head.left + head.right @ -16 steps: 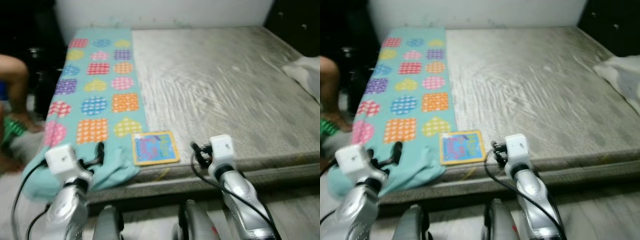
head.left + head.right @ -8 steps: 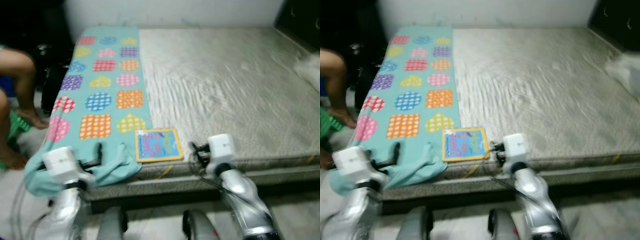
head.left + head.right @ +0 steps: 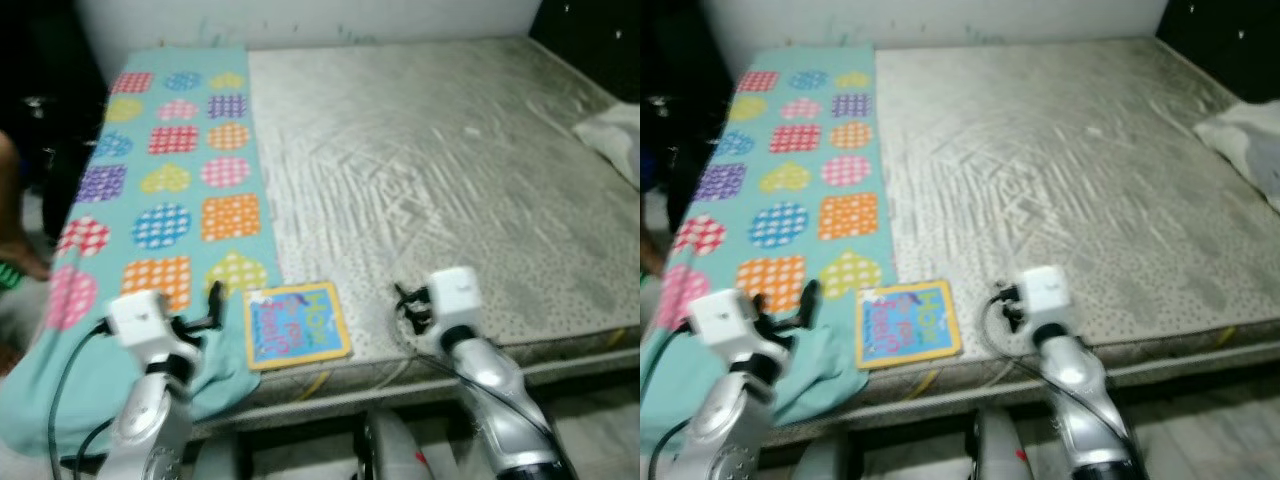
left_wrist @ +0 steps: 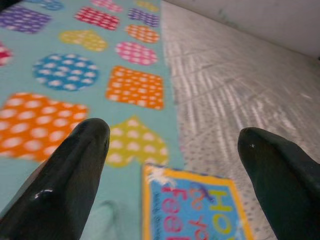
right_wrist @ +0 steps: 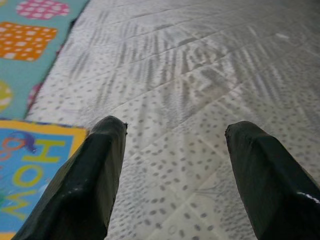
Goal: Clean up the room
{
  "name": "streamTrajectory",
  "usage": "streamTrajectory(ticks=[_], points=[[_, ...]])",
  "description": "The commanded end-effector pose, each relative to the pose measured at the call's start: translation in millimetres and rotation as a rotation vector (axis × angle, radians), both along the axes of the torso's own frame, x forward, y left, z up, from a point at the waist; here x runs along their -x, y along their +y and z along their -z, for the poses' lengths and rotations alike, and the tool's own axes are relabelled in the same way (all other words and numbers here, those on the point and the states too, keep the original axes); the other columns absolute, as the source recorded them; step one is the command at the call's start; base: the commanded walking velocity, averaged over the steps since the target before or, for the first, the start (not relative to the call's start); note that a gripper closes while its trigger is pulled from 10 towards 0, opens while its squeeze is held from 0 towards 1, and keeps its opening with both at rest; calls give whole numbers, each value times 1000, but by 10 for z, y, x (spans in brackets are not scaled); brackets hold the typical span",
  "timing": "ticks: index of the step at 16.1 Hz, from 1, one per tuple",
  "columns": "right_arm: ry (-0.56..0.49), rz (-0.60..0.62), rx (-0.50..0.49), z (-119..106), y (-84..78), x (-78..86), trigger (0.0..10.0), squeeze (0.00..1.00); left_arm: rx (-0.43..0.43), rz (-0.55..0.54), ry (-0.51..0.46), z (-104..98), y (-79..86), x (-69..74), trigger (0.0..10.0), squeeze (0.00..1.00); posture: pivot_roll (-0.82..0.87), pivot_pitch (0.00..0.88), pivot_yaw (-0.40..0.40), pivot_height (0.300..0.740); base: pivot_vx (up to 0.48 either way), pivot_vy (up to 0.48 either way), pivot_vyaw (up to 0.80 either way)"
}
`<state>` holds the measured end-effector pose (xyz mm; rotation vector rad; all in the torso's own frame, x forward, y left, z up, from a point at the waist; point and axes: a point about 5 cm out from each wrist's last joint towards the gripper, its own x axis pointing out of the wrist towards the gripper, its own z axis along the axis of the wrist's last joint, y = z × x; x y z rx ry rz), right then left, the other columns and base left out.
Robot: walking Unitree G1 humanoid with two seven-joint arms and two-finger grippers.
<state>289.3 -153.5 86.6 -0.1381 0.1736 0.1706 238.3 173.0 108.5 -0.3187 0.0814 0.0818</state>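
the view had drawn closer to the grey bare mattress (image 3: 430,170), both black-fingered grippers, left (image 4: 170,165) and right (image 5: 172,165), spread open, empty, flanking the yellow-edged blue picture book (image 3: 296,324) at six o'clock.

My two head eyes look forward and down from above the near edge of the mattress (image 3: 420,190), taking in the same scene from a slight offset. My left wrist camera sits low and close, looking along its fingers (image 4: 65,175) at the book (image 4: 192,212). My right wrist camera, equally low, shares that book's corner.
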Motion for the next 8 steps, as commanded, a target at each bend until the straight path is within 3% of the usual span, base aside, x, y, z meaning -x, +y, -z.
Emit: streamTrajectory(ticks=[1,8], points=[[-1,-34,-19,-2,111,4,10000,0,-25,-40,31,47,99,30,10000,0,-106,104,-15,621,0,0,0],[2,-39,-16,2,108,16,10000,0,-25,-46,40,57,89,18,10000,0,-110,117,-16,606,0,0,0]])
